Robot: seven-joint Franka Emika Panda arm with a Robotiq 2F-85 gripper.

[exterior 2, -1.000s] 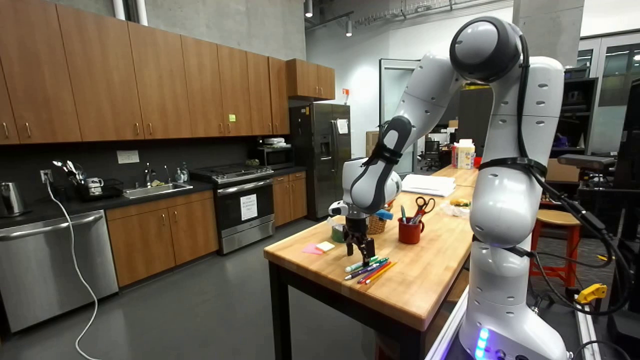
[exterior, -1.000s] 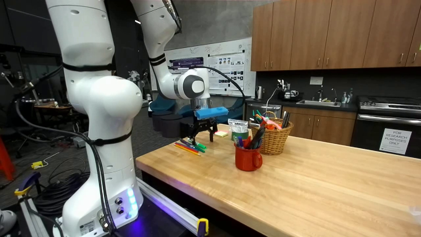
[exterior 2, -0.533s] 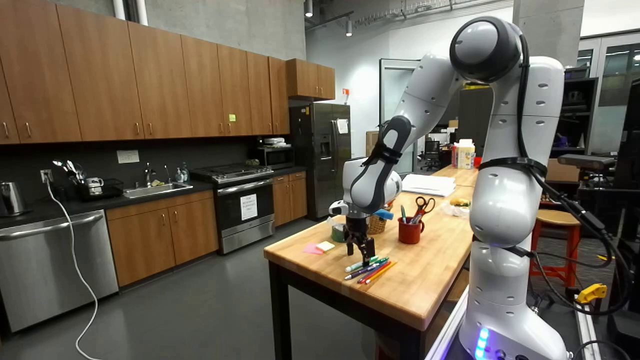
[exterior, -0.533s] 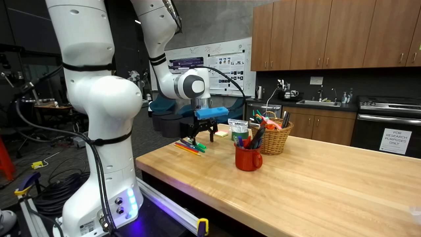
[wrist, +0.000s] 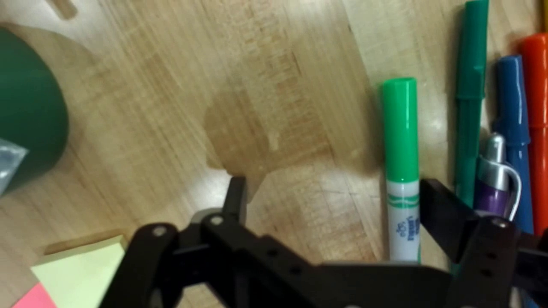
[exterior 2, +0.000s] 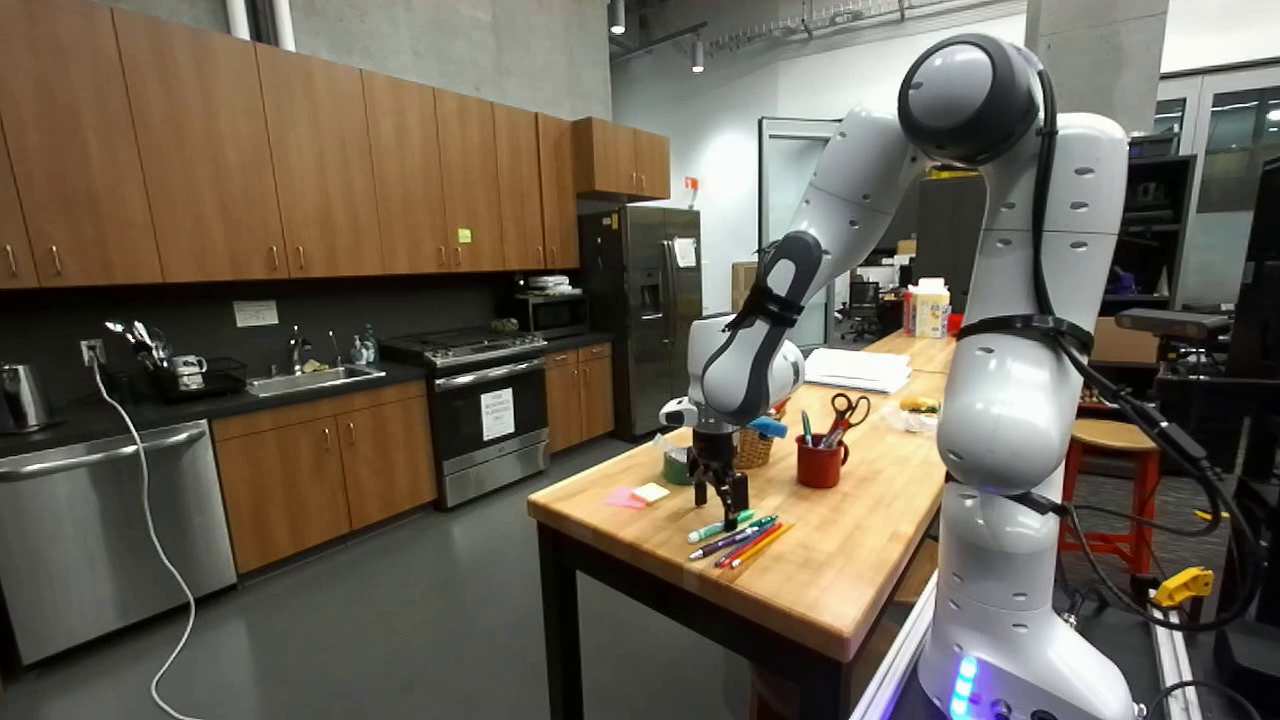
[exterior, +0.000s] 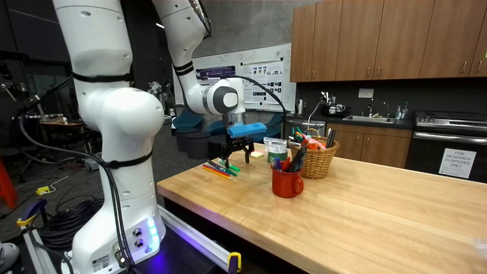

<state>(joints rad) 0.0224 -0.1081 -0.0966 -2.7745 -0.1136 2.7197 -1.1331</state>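
My gripper (wrist: 333, 186) is open, low over the wooden table, with its jaws wide apart. A white marker with a bright green cap (wrist: 400, 132) lies on the table between the fingers, close against the right-hand finger (wrist: 445, 214). The left-hand finger (wrist: 235, 199) stands well apart from it. Beyond the right-hand finger lie a dark green pen (wrist: 470, 107), a purple pen with a silver clip (wrist: 491, 199), a blue pen (wrist: 513, 115) and a red one (wrist: 538, 85). The gripper also shows in both exterior views (exterior: 237, 163) (exterior 2: 716, 514), beside the pens.
A green round object (wrist: 30, 107) with a clear plastic bag and pale yellow sticky notes (wrist: 81, 273) lie to the gripper's other side. A red mug (exterior: 286, 186) of pens and scissors and a wicker basket (exterior: 315, 165) stand farther along the table (exterior: 342, 220).
My gripper has shifted slightly, away from the row of pens. The green-capped marker has moved slightly with it, apart from the other pens.
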